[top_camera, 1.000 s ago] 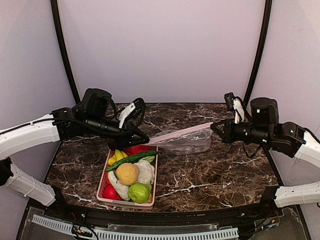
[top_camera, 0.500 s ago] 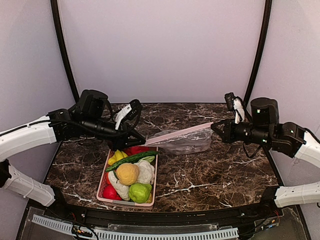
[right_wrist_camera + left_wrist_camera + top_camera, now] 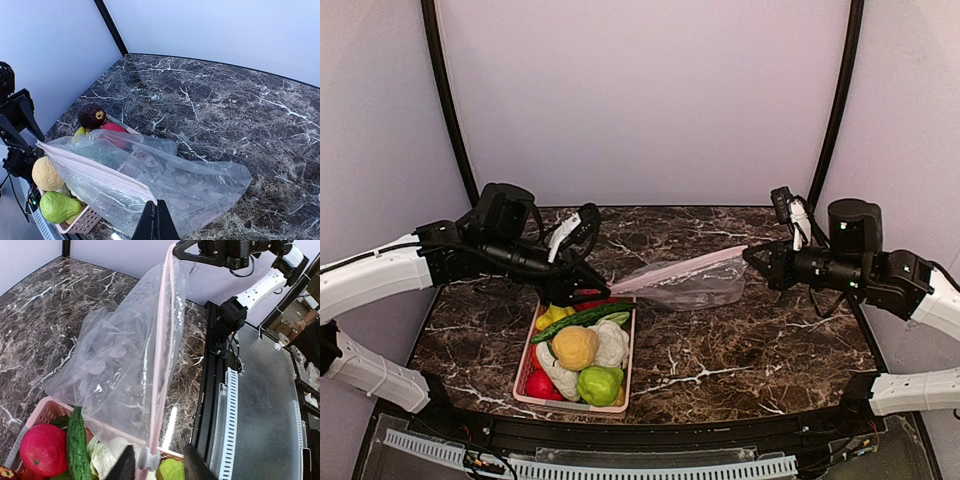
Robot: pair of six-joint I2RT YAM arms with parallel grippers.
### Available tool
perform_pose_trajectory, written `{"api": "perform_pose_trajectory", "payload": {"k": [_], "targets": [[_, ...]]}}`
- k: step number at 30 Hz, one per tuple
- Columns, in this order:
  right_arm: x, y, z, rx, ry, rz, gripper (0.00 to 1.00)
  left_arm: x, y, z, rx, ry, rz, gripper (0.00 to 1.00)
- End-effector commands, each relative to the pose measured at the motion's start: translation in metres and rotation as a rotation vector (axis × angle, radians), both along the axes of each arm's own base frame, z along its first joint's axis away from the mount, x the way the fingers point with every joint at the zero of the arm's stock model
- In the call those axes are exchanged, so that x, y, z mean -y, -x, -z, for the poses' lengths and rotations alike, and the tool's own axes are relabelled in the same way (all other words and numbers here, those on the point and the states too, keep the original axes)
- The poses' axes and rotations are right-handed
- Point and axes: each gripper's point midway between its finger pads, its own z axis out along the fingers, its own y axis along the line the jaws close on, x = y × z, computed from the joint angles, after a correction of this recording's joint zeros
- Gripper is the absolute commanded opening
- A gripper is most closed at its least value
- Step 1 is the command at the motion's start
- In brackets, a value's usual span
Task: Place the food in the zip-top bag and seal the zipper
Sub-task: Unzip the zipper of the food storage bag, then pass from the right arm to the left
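Observation:
The clear dotted zip-top bag [image 3: 692, 287] hangs stretched over the table between my two grippers. Its pink zipper [image 3: 675, 268] runs taut along the top edge. My right gripper [image 3: 157, 214] is shut on the bag's right corner at the zipper [image 3: 95, 172]. My left gripper [image 3: 160, 466] stands open. The zipper [image 3: 162, 355] passes between its fingers, and a small pale slider [image 3: 148, 458] sits beside the left finger. The food lies in the pink basket [image 3: 570, 405]: a green cucumber [image 3: 582, 318], a yellow-orange ball [image 3: 575, 346], a white cauliflower [image 3: 612, 342] and a red fruit [image 3: 540, 384].
A green fruit [image 3: 599, 385] lies at the basket's near end, and a dark purple piece [image 3: 91, 116] at its far end. The bag's left end hangs over the basket's far part. Bare marble table [image 3: 750, 350] extends right of the basket.
My left gripper's jaws have parted from the zipper and the arm has drawn back a little to the left. The right arm and the bag have held still.

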Motion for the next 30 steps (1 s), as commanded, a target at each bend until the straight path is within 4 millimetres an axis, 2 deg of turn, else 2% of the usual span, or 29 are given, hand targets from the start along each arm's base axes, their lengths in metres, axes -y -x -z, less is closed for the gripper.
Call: {"api": "perform_pose_trajectory", "payload": {"k": [1,2,5,6,11,14,17,21,24,30], "targets": [[-0.017,0.013,-0.015,0.104,-0.053,-0.159,0.00,-0.007,0.010,-0.018,-0.057,0.053,-0.009,0.54],[-0.019,0.017,-0.017,0.114,-0.059,-0.187,0.00,-0.007,0.011,-0.021,-0.065,0.065,-0.011,0.65],[-0.022,0.028,-0.021,0.127,-0.063,-0.252,0.00,-0.006,0.008,-0.035,-0.072,0.092,-0.036,0.80],[-0.023,0.032,-0.021,0.129,-0.067,-0.275,0.00,-0.005,0.006,-0.044,-0.078,0.104,-0.049,0.83],[-0.027,0.050,-0.013,0.117,-0.082,-0.370,0.00,0.004,-0.006,-0.055,-0.136,0.151,-0.107,0.89],[-0.028,0.060,-0.007,0.104,-0.093,-0.416,0.00,0.015,-0.012,-0.047,-0.179,0.151,-0.106,0.86],[-0.028,0.063,0.003,0.082,-0.083,-0.431,0.00,0.024,-0.008,-0.035,-0.227,0.139,-0.078,0.79],[-0.030,0.067,0.014,0.049,-0.077,-0.453,0.00,0.035,0.002,-0.020,-0.240,0.108,-0.050,0.76],[-0.032,0.070,0.018,0.034,-0.076,-0.472,0.00,0.043,0.009,-0.015,-0.228,0.092,-0.032,0.73],[-0.034,0.074,0.022,0.014,-0.077,-0.494,0.00,0.054,0.011,-0.006,-0.231,0.075,-0.016,0.64]]}}
